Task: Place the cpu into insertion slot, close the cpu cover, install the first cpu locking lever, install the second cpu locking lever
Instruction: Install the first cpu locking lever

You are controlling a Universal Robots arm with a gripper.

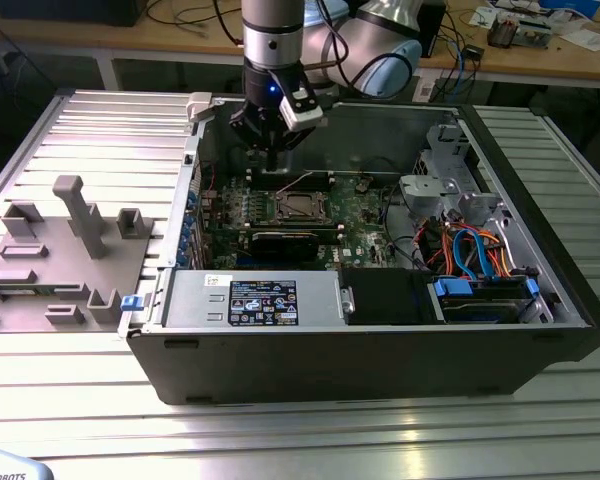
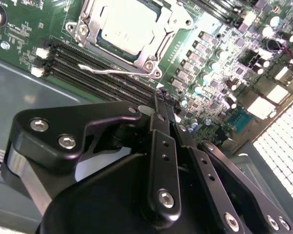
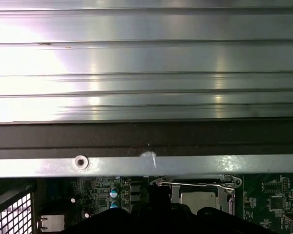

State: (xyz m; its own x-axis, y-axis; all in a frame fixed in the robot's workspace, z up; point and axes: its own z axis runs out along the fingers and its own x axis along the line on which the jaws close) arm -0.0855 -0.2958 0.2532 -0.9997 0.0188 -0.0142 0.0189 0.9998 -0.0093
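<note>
In the exterior view, an open computer case [image 1: 380, 330] is seen lying on a ribbed metal table [image 1: 100, 130], with the arm reaching down into it from 12 o'clock. The claw [image 1: 271, 150] hangs above the green motherboard [image 1: 360, 235], and the cpu [image 1: 300, 206] is seen seated in the insertion slot [image 1: 280, 213] just at 5 o'clock from the claw, apart from it. A grey fixture [image 1: 70, 250] is set on the table at 9 o'clock from the case. In the second wrist view, the claw [image 2: 161, 105] is shown with its black fingers [image 2: 158, 146] drawn together and nothing held between them. The cpu [image 2: 124, 24] lies at 11 o'clock from the fingertips, framed by the cpu cover [image 2: 173, 19], which is folded down around it; a thin wire lever [image 2: 117, 72] lies between socket and memory slots [image 2: 97, 78]. In the first wrist view, the cpu [image 3: 198, 197] is seen beyond the case wall [image 3: 146, 139], at 3 o'clock from the dark claw [image 3: 156, 195] and near it.
</note>
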